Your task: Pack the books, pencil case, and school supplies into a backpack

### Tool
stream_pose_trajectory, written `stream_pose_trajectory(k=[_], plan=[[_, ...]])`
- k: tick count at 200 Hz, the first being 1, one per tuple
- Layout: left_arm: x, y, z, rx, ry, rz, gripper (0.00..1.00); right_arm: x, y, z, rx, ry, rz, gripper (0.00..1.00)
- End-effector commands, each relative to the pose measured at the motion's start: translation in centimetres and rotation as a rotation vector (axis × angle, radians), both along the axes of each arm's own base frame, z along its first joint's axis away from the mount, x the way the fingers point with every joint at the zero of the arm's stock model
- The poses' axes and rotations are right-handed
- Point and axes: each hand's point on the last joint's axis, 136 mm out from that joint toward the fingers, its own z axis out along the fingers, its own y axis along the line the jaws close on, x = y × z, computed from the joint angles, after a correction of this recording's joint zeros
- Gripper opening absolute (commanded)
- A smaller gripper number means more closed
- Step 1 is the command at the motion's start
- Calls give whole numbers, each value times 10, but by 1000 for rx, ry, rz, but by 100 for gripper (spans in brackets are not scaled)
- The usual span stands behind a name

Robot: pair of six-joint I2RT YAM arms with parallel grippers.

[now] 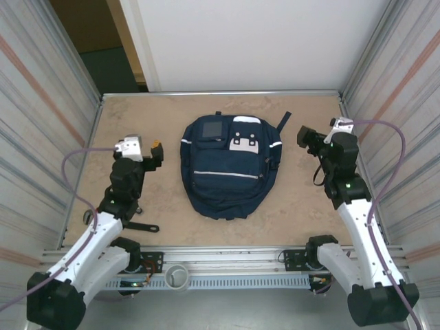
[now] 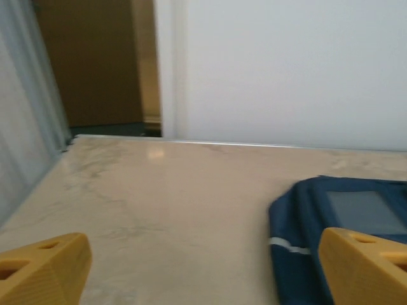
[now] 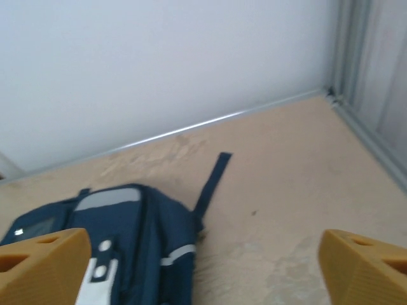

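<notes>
Both pincers stand with their jaws wide apart and hold nothing: the left pincer [image 1: 159,154] hovers over the counter [image 1: 130,117] and the right pincer [image 1: 303,136] hovers at the opposite side. The backpack [image 1: 230,168] lies flat on the counter between them, just to the right of the left pincer and just to the left of the right one, touching neither.

From the left wrist we see the left pincer [image 2: 203,273] with bare counter straight ahead and the backpack [image 2: 305,235] beside its right finger, its grey square patch [image 2: 365,213] facing up. From the right wrist the right pincer [image 3: 203,267] has the backpack [image 3: 140,235] ahead and to its left, close to the left finger, and a dark strap [image 3: 213,181] running away from it toward the far wall.

We judge the step in hand to be either parting from the bag or lining up on its zip; whether the zips are shut we cannot tell from here. To do it well, we would keep both sets of jaws spread and raise each pincer before any sideways move, so no finger drags the fabric. The right pincer should stay on the near side of that strap, since a hooked strap would pull the whole bag askew. If the bag must be opened, we would have one pincer pin the fabric while the other works.
</notes>
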Motion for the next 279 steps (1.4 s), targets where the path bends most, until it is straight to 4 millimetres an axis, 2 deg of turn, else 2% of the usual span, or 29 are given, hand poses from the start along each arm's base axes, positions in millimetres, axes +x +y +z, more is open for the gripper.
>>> stream_pose_trajectory(k=[1,22,36,54,75,114,123,141,165,174,194,279], plan=[[0,34,-18,8,41,97,98,-4,-26,-25,-79,22,-135,99],[8,61,-45,-45,105,145,99,3,-39,-63,-99,62,-186,99],[18,69,-63,-75,143,145,99,11,-45,-95,-120,117,-188,99],[38,60,-85,-20,169,65,99,21,-48,-134,-133,173,-182,99],[57,48,-113,20,232,-17,99,31,-43,-159,-167,142,-137,99],[76,28,-143,64,287,-114,99,46,-36,-179,-205,98,-59,99],[78,20,-149,90,304,-142,99,51,-34,-178,-212,85,-44,99],[75,17,-148,108,282,-146,99,57,-30,-181,-207,61,-14,99],[74,17,-153,116,226,-150,99,66,-29,-207,-178,76,22,99],[71,17,-157,89,276,-163,99,70,-29,-205,-183,69,29,99],[74,18,-156,83,256,-164,99,76,-24,-210,-170,124,66,99],[72,18,-156,95,264,-150,99,74,-24,-211,-168,134,69,99]])
